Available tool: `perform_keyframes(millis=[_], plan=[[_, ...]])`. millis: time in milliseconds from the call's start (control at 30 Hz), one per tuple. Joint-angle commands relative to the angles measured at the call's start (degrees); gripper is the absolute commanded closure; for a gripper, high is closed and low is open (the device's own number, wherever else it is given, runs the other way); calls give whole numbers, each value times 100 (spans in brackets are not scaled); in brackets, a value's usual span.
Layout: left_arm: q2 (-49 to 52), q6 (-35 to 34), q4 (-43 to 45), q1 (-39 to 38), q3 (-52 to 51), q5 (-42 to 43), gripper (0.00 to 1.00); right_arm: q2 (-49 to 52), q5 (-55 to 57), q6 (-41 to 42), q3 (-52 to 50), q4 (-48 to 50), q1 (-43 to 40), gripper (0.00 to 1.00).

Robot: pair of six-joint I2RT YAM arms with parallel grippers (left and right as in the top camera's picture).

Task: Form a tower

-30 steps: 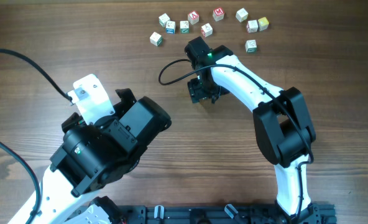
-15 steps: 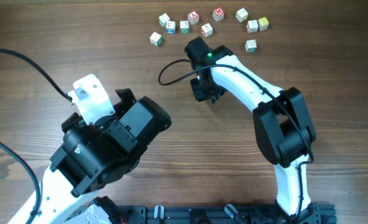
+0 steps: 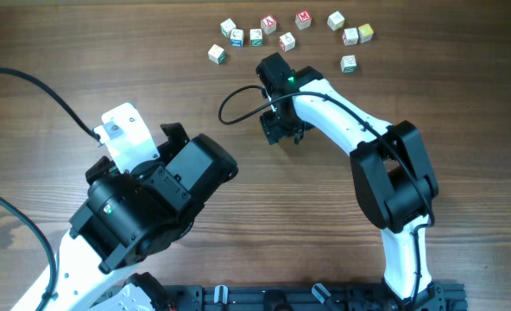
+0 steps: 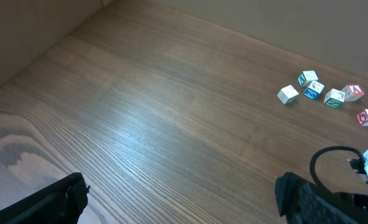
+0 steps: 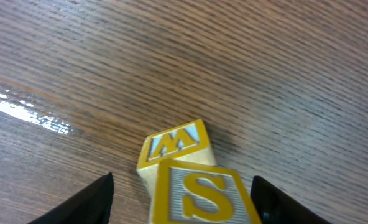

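In the right wrist view a yellow-framed S cube (image 5: 202, 193) sits slightly askew on top of a yellow-framed cube (image 5: 174, 144) with an M or W on it. Together they make a two-cube tower (image 5: 184, 174) on the wood. My right gripper (image 5: 181, 196) is open around the top cube: there is a clear gap on its left and the right finger (image 5: 277, 199) is very close to it. In the overhead view this gripper (image 3: 281, 130) hides the tower. My left gripper (image 4: 181, 199) is wide open over bare wood, holding nothing.
Several loose letter cubes (image 3: 277, 33) lie scattered along the far edge of the table beyond the right gripper, and they also show in the left wrist view (image 4: 333, 98). A black cable (image 3: 238, 99) loops left of the right wrist. The left arm (image 3: 143, 203) fills the lower left.
The right gripper's jaws have narrowed slightly and are still closing. The cable loop shifted slightly. The left arm has not moved.
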Motion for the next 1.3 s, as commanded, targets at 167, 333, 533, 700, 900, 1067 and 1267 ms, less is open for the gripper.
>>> perform_keyframes(millis=[167, 333, 533, 700, 900, 1067, 1267], plan=[[22, -96, -4, 7, -20, -13, 0, -68, -2, -92, -94, 17, 7, 57], [22, -96, -4, 7, -20, -13, 0, -68, 144, 129, -92, 0, 7, 69], [22, -96, -4, 7, -20, -13, 0, -70, 258, 667, -70, -50, 7, 75], [22, -96, -4, 7, -20, -13, 0, -70, 455, 1631, -68, -83, 7, 74], [22, -96, -4, 7, -20, -13, 0, -70, 431, 2297, -68, -11, 7, 54], [22, -96, -4, 7, -20, -13, 0, -70, 435, 2076, 74, -63, 7, 37], [22, -96, -4, 7, -20, -13, 0, -70, 428, 1106, 83, -24, 7, 57]])
